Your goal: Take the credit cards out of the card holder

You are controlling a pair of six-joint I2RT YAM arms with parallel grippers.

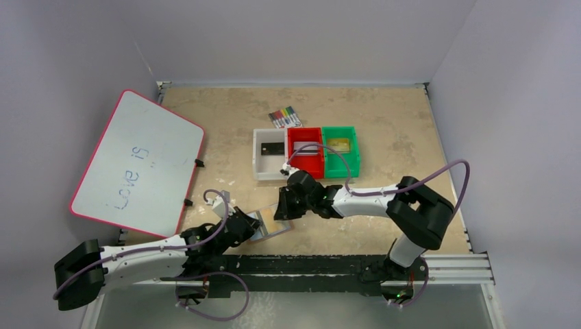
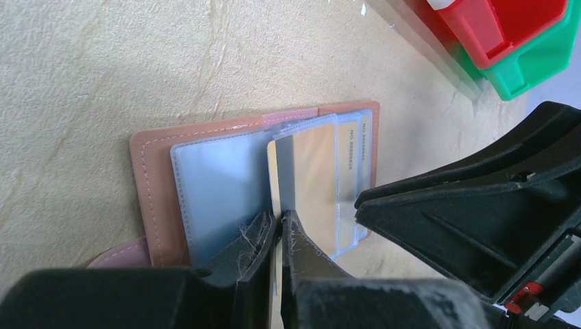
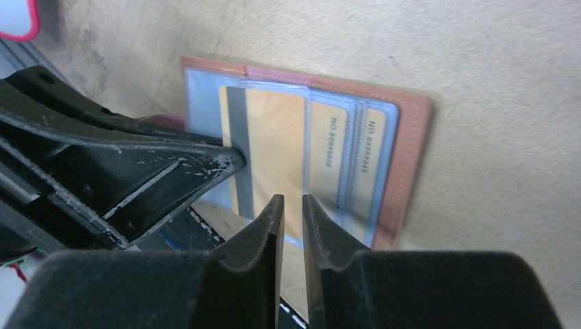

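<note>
The tan card holder (image 1: pixel 273 227) lies open on the table near the front edge. Its leather shows in the left wrist view (image 2: pixel 147 199) and in the right wrist view (image 3: pixel 411 157). A gold credit card (image 3: pixel 274 151) with a dark stripe sticks partway out of a clear pocket. Two more gold cards (image 3: pixel 329 147) sit in the pockets beside it. My left gripper (image 2: pixel 279 218) is shut on the striped edge of the gold card (image 2: pixel 312 178). My right gripper (image 3: pixel 293 205) hovers at the holder's near edge, its jaws a narrow gap apart with nothing between them.
White bin (image 1: pixel 269 152), red bin (image 1: pixel 305 152) and green bin (image 1: pixel 340 151) stand in a row behind the holder, each with a card inside. A marker pack (image 1: pixel 285 116) lies behind them. The red-rimmed whiteboard (image 1: pixel 137 164) is at the left.
</note>
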